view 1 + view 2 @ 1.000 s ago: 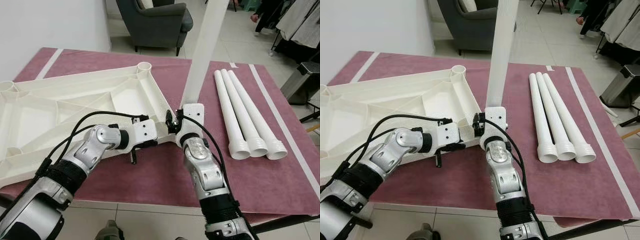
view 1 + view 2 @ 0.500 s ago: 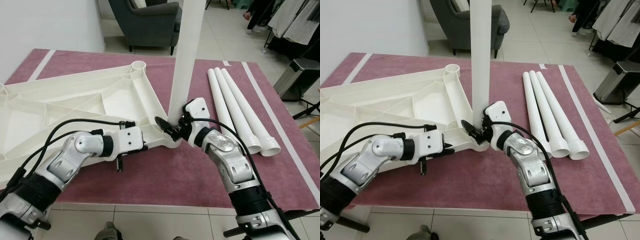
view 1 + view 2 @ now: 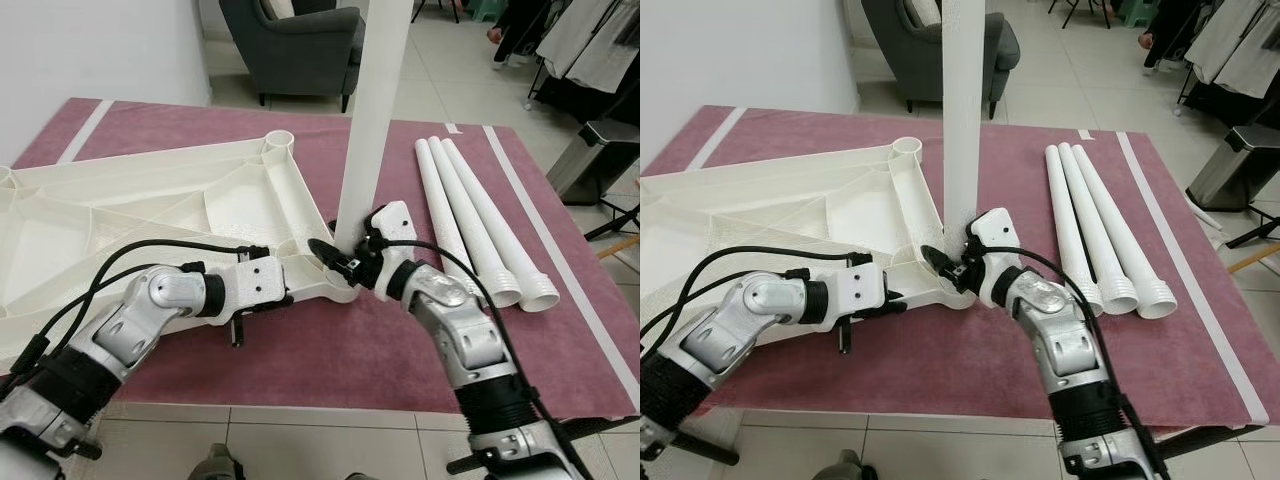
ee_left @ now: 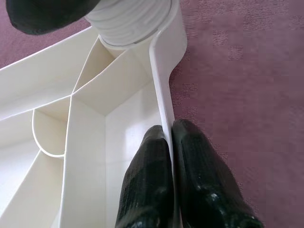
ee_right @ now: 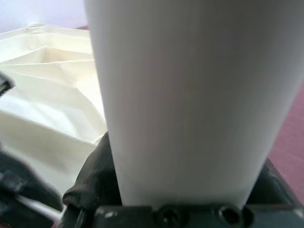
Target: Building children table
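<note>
The white table leg [image 3: 372, 120] stands upright with its threaded foot seated in the near corner socket of the upturned white tabletop [image 3: 150, 210], which lies on the mauve-covered table [image 3: 330, 350]; it looks a light, stiff, smooth hollow tube, so I judge the low hold just above the thread gives the surest twist without slipping. My right gripper [image 3: 340, 262] is clenched round that base, and my left gripper [image 4: 171, 156] pinches the tabletop's thin rim wall beside the socket to steady it. Three more legs [image 3: 480, 230] lie side by side to my right, close together.
</note>
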